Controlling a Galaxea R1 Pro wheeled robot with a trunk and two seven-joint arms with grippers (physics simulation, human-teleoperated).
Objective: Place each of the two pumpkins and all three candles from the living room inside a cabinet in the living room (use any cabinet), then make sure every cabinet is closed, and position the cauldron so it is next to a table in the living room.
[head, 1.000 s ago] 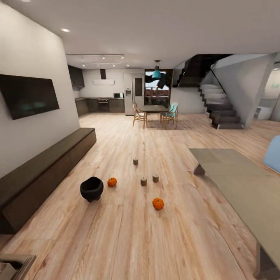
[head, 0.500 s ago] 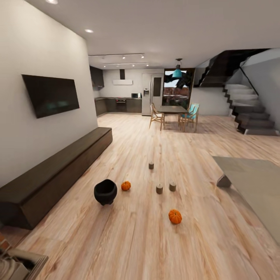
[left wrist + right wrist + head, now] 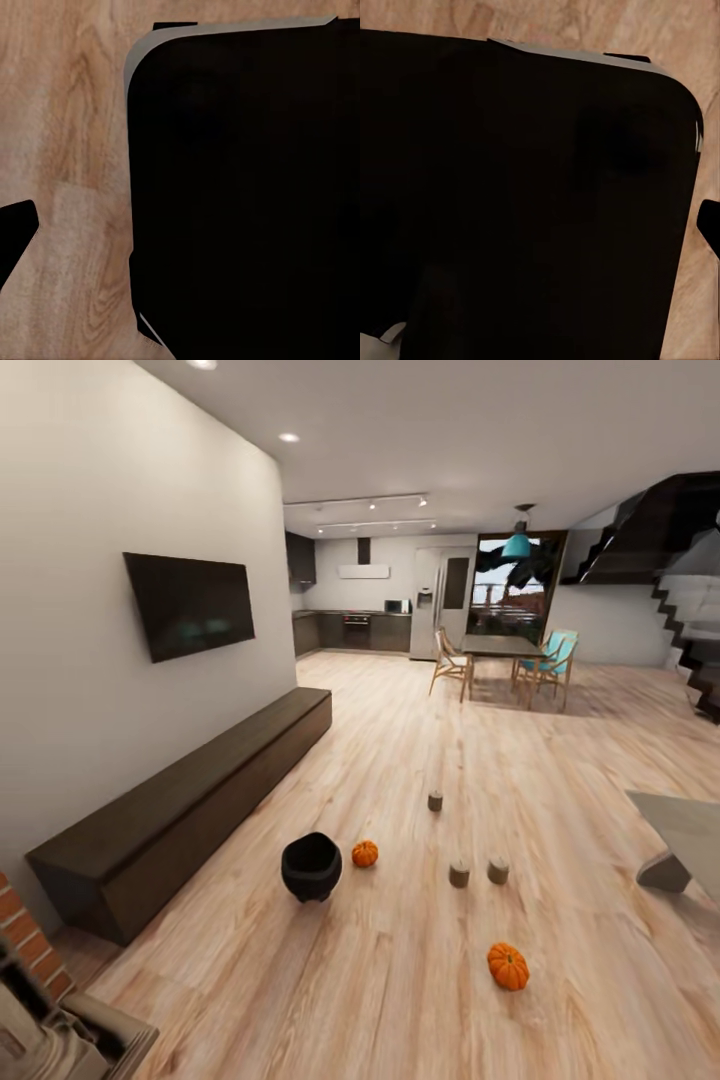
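In the head view a black cauldron [image 3: 311, 865] stands on the wood floor. One orange pumpkin [image 3: 365, 853] sits just right of it, and a second pumpkin [image 3: 508, 966] lies nearer me to the right. Three grey-brown candles stand upright on the floor: one farther off [image 3: 435, 801] and a pair side by side [image 3: 459, 874] [image 3: 498, 871]. The long dark cabinet [image 3: 190, 800] runs along the left wall, all fronts shut. A corner of the grey table [image 3: 680, 830] shows at the right edge. Each wrist view has a dark wedge at its border [image 3: 15, 236] [image 3: 709, 225], too little to read the jaws.
A TV [image 3: 190, 603] hangs above the cabinet. Brickwork [image 3: 30, 950] is close at the lower left. A dining table with chairs [image 3: 500, 660], a kitchen and stairs [image 3: 690, 650] lie far back. The wrist views look down on my black base [image 3: 240, 195] over floorboards.
The whole picture has slid right as the camera turned left and came slightly closer. The cauldron, pumpkins and candles have kept their places relative to each other.
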